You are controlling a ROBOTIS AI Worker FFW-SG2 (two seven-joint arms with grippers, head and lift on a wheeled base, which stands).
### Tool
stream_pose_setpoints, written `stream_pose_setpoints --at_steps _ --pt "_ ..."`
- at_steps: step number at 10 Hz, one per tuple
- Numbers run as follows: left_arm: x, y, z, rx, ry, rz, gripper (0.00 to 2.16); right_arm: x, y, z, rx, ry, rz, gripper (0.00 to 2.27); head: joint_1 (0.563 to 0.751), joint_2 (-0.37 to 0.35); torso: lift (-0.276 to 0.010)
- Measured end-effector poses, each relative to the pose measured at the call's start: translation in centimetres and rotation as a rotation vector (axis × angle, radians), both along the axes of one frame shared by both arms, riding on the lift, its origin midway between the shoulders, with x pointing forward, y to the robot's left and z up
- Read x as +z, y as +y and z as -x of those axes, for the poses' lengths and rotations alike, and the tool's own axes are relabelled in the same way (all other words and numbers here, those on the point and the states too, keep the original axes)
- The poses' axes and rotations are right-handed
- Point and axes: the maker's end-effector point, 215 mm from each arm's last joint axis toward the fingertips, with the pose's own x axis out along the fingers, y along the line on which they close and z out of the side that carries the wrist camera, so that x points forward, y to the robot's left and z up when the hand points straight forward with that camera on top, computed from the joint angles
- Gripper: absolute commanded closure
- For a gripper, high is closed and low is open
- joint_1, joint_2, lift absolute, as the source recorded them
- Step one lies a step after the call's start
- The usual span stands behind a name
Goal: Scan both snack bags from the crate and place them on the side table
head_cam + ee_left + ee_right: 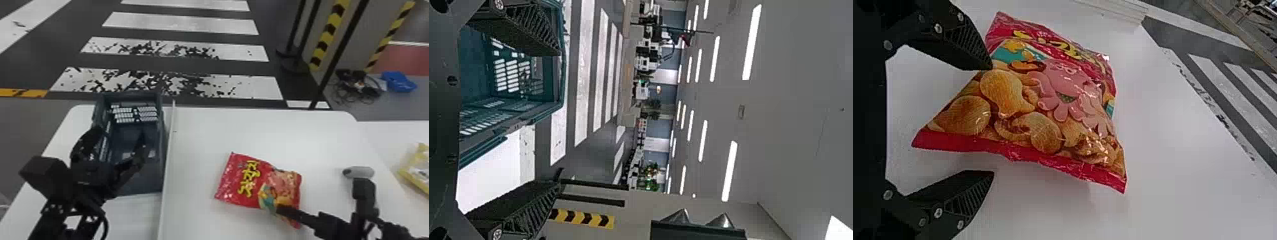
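Observation:
My left gripper is over the dark blue-green crate at the table's left. In the left wrist view the same gripper is open, with the crate beyond it. The red snack bag lies flat on the table's right part. My right gripper is at its near right corner, fingers apart. From the right wrist, one finger of the open gripper overlaps the edge of the snack bag; the other is over bare table. A yellow snack bag lies on the side table.
A rounded grey object is on the table just beyond one right finger. A raised white strip runs between the crate and the red bag. Dark posts stand on the floor behind.

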Motion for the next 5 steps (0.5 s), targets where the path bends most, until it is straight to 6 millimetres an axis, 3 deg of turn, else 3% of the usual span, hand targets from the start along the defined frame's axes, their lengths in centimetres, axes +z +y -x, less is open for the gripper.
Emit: stream_pose_setpoints --at_steps 1,2,5 --pt "-0.1 0.0 0.0 0.002 0.003 0.000 0.07 -0.1 0.2 0.0 0.003 0.007 -0.013 2.09 0.695 -0.067 -0.095" --pt "-0.4 0.1 0.0 0.006 0.008 0.000 0.07 -0.1 0.2 -0.3 0.001 0.008 -0.022 2.26 0.695 -0.064 -0.095" --pt "-1.2 0.5 0.1 0.014 0.023 -0.001 0.07 0.5 -0.4 -1.3 -0.016 -0.027 -0.016 2.26 0.695 -0.066 -0.095"
